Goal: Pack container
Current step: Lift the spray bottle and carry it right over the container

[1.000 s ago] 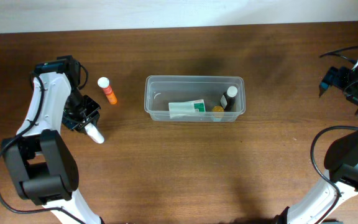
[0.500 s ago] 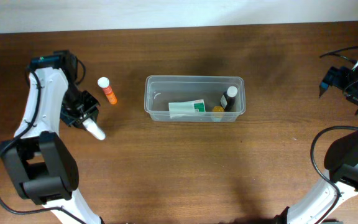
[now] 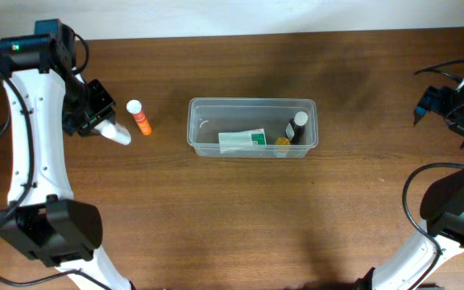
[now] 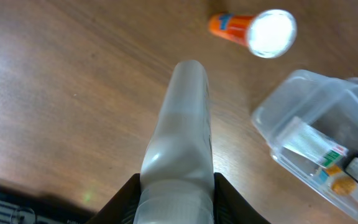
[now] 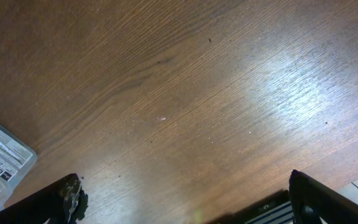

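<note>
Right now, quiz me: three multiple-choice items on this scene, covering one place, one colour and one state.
1. Where is the orange bottle?
A. on the table, left of the container
B. inside the tub
C. in the right fingers

2. What colour is the cap of the dark bottle in the container?
A. red
B. white
C. blue

3. What state is the left gripper in?
A. open, empty
B. open on a box
C. shut on the white tube

Answers:
1. A: the overhead view shows it standing on the wood beside the tub.
2. B: the cap shows white from above.
3. C: the left wrist view shows the tube clamped between the fingers.
</note>
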